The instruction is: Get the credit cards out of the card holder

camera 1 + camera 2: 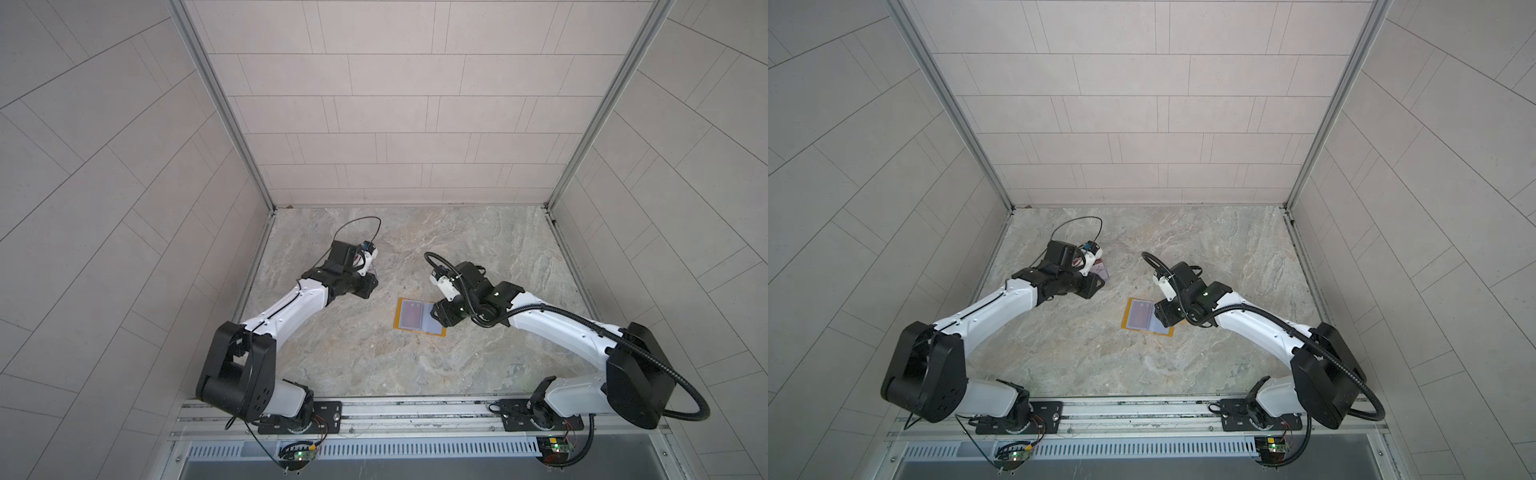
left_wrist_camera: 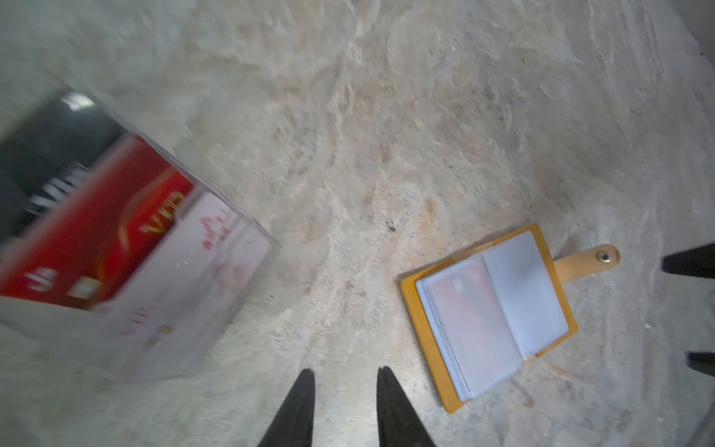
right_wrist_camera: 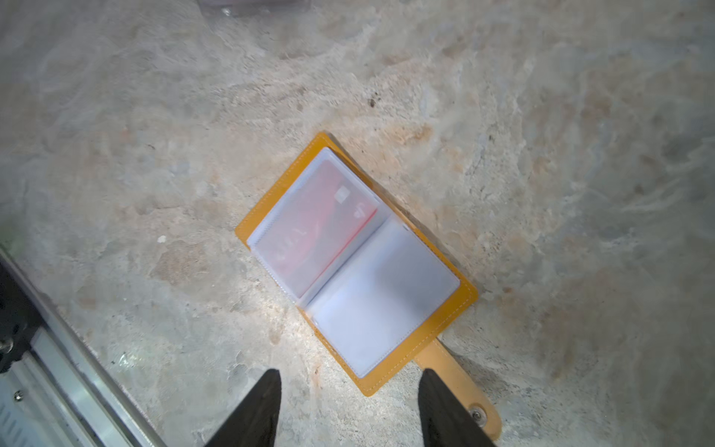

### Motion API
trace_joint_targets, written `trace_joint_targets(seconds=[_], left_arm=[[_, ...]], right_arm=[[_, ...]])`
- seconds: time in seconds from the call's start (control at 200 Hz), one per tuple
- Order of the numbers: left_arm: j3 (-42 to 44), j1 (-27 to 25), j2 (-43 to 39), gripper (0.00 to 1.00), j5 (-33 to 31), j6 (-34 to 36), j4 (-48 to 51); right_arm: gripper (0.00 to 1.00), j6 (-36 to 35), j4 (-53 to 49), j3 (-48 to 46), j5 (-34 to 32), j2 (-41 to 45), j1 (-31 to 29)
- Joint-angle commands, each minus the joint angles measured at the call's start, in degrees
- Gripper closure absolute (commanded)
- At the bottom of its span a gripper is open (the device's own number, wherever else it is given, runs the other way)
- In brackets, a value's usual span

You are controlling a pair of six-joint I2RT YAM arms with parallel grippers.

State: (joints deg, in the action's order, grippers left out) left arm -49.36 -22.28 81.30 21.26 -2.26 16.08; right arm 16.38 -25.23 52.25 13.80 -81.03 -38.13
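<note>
The card holder [image 3: 418, 350] lies open on the marble table in both top views [image 1: 401, 318] [image 1: 1129, 316], a mustard-yellow booklet with clear sleeves. One red credit card [image 3: 317, 228] [image 2: 474, 309] shows through its left sleeve; the right sleeve looks empty. My right gripper [image 3: 350, 372] hovers open over the holder's corner beside the strap tab [image 3: 462, 387], holding nothing. My left gripper [image 2: 345, 371] is open and empty above bare table, between the holder [image 2: 425, 336] and a clear acrylic box [image 2: 201, 309]. Another red card [image 2: 89, 232] stands in that box.
The acrylic box [image 1: 1102, 272] also holds a black card [image 2: 50, 162] and sits at the left under the left arm. A metal rail [image 1: 374, 409] [image 3: 58, 348] runs along the table's front edge. Tiled walls close in three sides.
</note>
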Motion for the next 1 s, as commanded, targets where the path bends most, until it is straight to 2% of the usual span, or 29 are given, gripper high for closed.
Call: trace_joint_targets(seconds=[0.0, 0.07, 0.165, 0.39, 0.586, 0.701, 0.996], left_arm=[[2.0, -4.6, -1.7, 0.68, -3.1, -8.6, -2.5], [3.9, -8.8, -1.6, 0.7, -10.2, -12.0, -1.7], [7.3, -12.2, -0.9, 0.69, -11.7, -15.0, -5.8], [10.2, -15.7, 4.9, 0.69, -9.5, -19.5, -13.4], [10.1, -18.6, 8.1, 0.69, -9.1, -21.6, -16.4], [9.9, -19.7, 9.7, 0.7, -9.2, -21.5, -16.5], [11.8, -23.8, 9.7, 0.72, -5.6, -22.3, -18.7]], right_arm=[[0.43, 3.9, -2.9, 3.3, -4.0, -3.2, 0.6], [0.43, 5.8, -5.4, 4.7, -5.8, -5.9, 1.1], [0.43, 6.8, -5.5, 4.7, -6.5, -8.4, 1.2], [0.43, 8.8, -3.0, 2.4, -5.6, -10.5, 2.3], [0.46, 9.7, 1.8, -0.3, -1.3, -12.0, 4.8], [0.52, 9.2, 3.0, -0.4, 1.1, -13.3, 5.8], [0.6, 6.6, 3.7, 2.7, 3.7, -17.4, 7.1]])
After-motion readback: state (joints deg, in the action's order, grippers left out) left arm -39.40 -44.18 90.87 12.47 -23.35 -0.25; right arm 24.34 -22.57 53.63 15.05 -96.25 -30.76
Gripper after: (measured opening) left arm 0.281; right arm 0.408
